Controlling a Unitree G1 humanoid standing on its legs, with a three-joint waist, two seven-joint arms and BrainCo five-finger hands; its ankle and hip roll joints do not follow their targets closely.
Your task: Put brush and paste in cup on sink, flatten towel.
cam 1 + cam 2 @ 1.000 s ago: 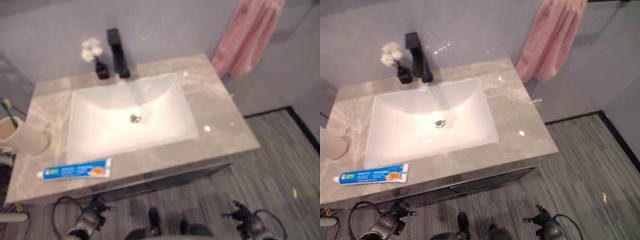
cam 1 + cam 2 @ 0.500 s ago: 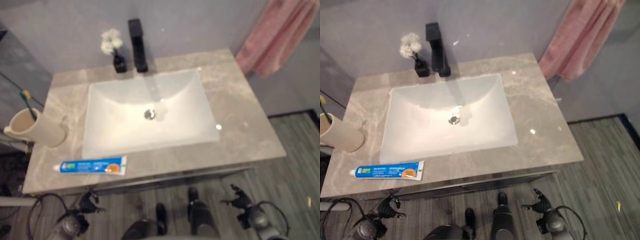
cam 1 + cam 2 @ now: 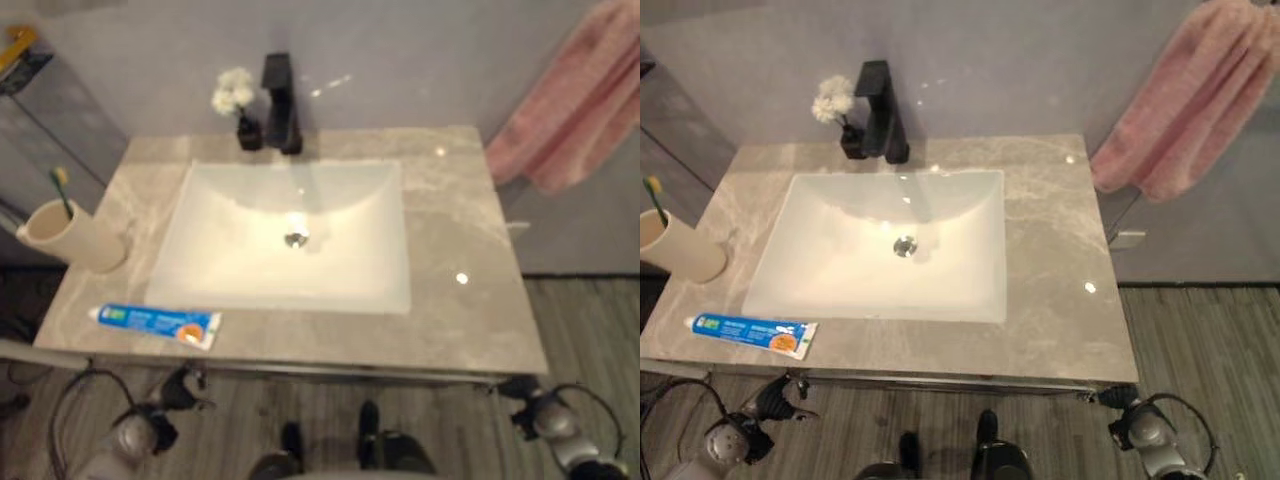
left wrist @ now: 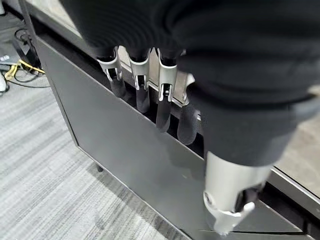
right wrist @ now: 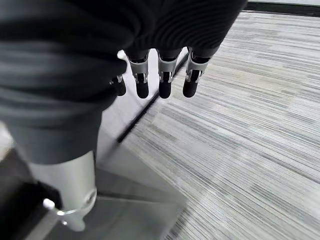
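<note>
**Mia:** Where is the toothpaste?

**Ben:** The blue and white toothpaste tube [image 3: 155, 324] lies flat on the grey marble table [image 3: 470, 300], near the front edge, just in front of the white sink bowl [image 3: 290, 240]. The round cream cup [image 3: 70, 235] stands to its left with a green and yellow toothbrush [image 3: 60, 187] already in it.

**Mia:** Will the tube be hard to pick up?

**Ben:** I think it is light and squishy. Grab it round the middle, not too hard. The table looks shiny, so it may slide.

**Mia:** And the robot hands?

**Ben:** The left robot hand [image 4: 150, 95] hangs down by the dark cabinet front [image 4: 115, 150], fingers loose and straight, holding nothing. The right robot hand [image 5: 160, 80] hangs over the grey striped floor [image 5: 240, 125], loose and empty too.

**Mia:** The towel?

**Ben:** The soft pink towel [image 3: 1185, 105] hangs bunched on the grey wall [image 3: 1020, 60] to the right.
</note>
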